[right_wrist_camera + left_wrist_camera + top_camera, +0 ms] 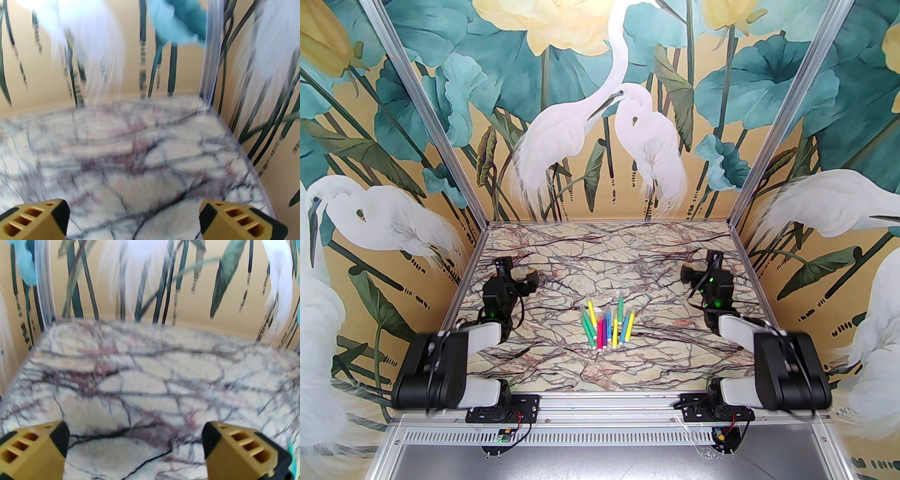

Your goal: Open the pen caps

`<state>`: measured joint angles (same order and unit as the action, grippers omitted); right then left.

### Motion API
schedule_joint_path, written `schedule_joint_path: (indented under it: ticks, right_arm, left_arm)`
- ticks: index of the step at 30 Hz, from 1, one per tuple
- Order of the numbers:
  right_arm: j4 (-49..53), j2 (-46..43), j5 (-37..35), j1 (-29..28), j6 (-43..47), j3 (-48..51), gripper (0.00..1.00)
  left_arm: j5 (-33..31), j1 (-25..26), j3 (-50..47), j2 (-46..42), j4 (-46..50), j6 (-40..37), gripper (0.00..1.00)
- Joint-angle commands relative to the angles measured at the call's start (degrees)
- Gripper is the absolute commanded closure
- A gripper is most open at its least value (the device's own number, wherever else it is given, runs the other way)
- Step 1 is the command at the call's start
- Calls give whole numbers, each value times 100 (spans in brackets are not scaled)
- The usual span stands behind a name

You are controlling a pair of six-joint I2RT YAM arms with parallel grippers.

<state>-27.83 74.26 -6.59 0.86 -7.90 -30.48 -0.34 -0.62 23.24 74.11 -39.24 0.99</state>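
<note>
Bolted at the near edge of the counter (628, 253), two arm bases (501, 408) sit side by side. Each arm is folded back on itself, then reaches forward over the marbled top.

From above, the left pincer (529, 277) hangs over the left part of the counter and points toward the back wall. The right pincer (688, 272) mirrors it on the right side and also faces the back wall. Both are well apart from the pens (607, 323).

From the left wrist, the left pincer (136, 441) stands wide. Its yellow fingers (236, 451) are at the two lower corners, with bare veined counter (140, 385) between them and nothing held. From the right wrist, the right pincer (133, 211) is just as wide, its fingers (234, 220) far apart over bare counter (117, 164), gripping nothing. Both wrist views are blurred.

The pens lie in a loose bunch at the middle of the counter, between the two pincers and somewhat nearer the bases. Most run roughly front to back, touching or crossing one another. Green, yellow, pink, purple and blue barrels can be made out. Pale ends (600, 348) show on the barrels, but they are too small to tell whether the caps are seated.

A mural (600, 117) of white egrets and teal leaves covers the walls around the counter.
</note>
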Motion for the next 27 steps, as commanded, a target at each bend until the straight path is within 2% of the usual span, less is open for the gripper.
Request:
schedule_joint_path:
  ticks: [1,7,13,17,21,23,24,27]
  right_arm:
    - [2047,-302,-488,-31,-512,-689,0]
    - [4515,-569,-664,-711,-801,-1685,1]
    - [6352,-500,-229,-1805,-1637,-2175,9]
    - [6943,-475,-98,-2528,-2162,-2208,13]
    - [7235,-443,193,-3153,-2695,-2251,17]
    - [7329,-389,249,-3375,-2870,-2282,17]
    - [7345,-358,285,-3463,-2942,-2303,21]
    - [7269,-289,580,-3650,-3091,-2211,24]
  left_arm:
    - [-277,148,292,-535,1155,272,1]
    - [-343,674,849,-1190,2812,387,1]
    - [-246,1207,1135,-1812,4089,860,1]
    - [45,1382,1220,-2236,4765,1138,1]
    - [477,1468,1256,-2379,4915,1386,1]
    - [674,1499,1320,-2299,4976,1492,1]
    - [805,1524,1347,-2250,5003,1494,1]
    - [1155,1621,1398,-2114,4989,1434,1]
